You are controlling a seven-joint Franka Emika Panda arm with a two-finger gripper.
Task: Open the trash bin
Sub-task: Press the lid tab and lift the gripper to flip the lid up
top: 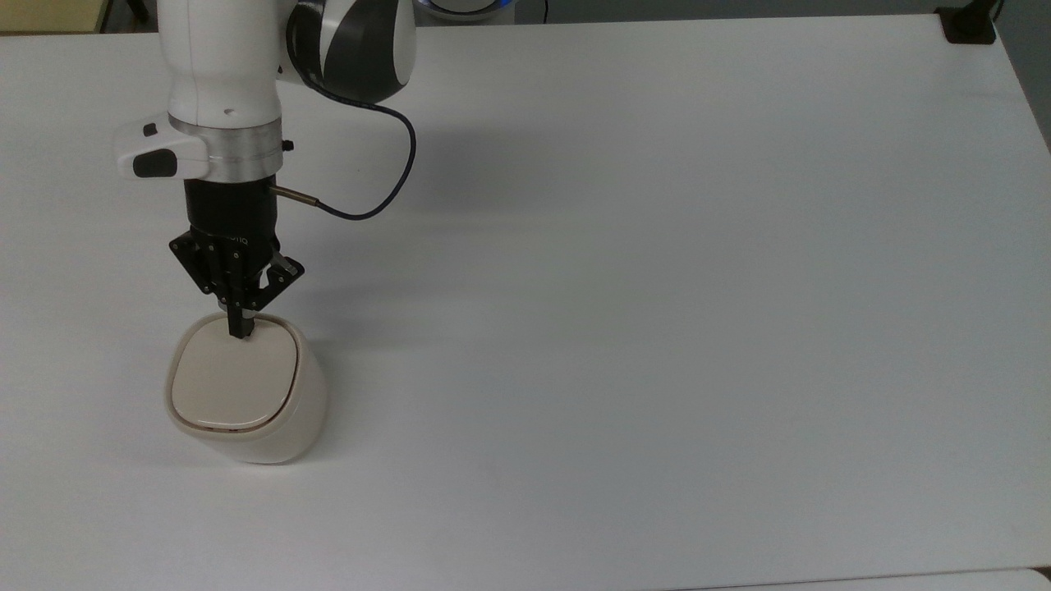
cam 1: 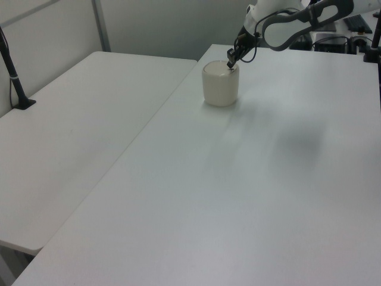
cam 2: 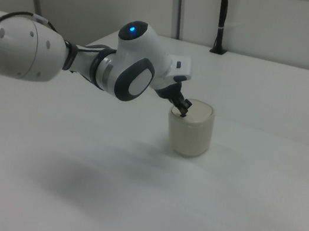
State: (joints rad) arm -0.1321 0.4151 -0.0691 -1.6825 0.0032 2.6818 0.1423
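The cream trash bin [top: 246, 394] stands upright on the white table at the top view's left, its flat lid down. It also shows as the bin [cam 1: 220, 86] in the left view and the bin [cam 2: 190, 131] in the right view. My gripper [top: 240, 331] is shut, fingers pressed together, with the tips on the lid's far rim where the small black button sits; the tips cover the button. In the left view the gripper [cam 1: 230, 64] touches the bin's top right edge, and in the right view the gripper [cam 2: 184, 112] meets the lid's near-left rim.
A black cable [top: 386, 180] loops from the wrist over the table. A black clamp [top: 969, 25] sits at the table's far right corner in the top view. A second white table [cam 1: 77, 119] adjoins in the left view, with a black post [cam 1: 15, 83].
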